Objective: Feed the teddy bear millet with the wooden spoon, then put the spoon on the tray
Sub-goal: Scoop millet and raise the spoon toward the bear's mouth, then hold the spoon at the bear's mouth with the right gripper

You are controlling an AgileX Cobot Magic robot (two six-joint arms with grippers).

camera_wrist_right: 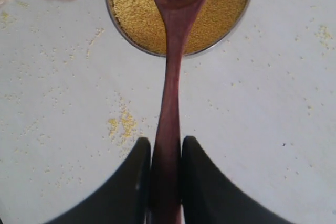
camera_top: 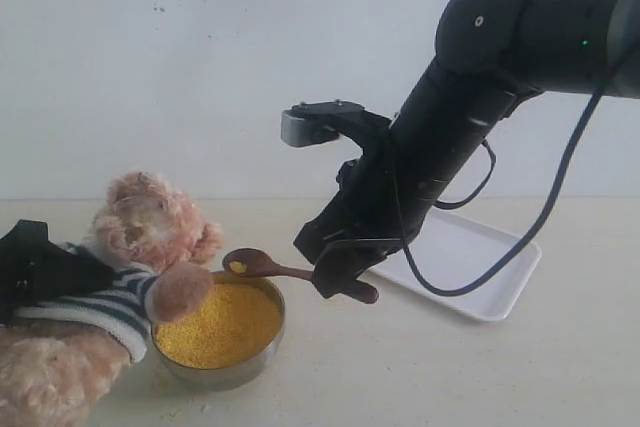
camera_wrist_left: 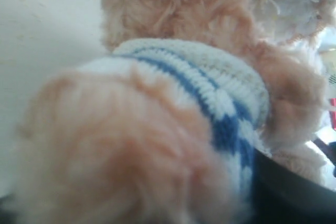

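Right wrist view: my right gripper (camera_wrist_right: 166, 153) pinches the spoon (camera_wrist_right: 170, 77) by its handle, level over the millet (camera_wrist_right: 131, 14), so its few grains do not spill. The bear (camera_top: 150, 225) is just beside, and the tray (camera_top: 500, 289) lies behind my arm.

- Teddy bear (camera_top: 150, 222): cut off by the left and lower edges of the exterior view. In the left wrist view it is reduced to blurred fur and striped knit, with the face cropped.
- Left gripper (camera_top: 40, 265): cropped at the exterior view's left edge. The set of its jaws cannot be made out.
- Wooden spoon (camera_wrist_right: 168, 103): part of the handle is concealed between the jaws of the right gripper (camera_wrist_right: 166, 144), and the tip is cropped.
- Metal bowl (camera_top: 220, 375): the rim is partly covered by the bear's paw. Most of it is cropped in the right wrist view.
- Tray (camera_top: 490, 272): one end is masked by the right arm.
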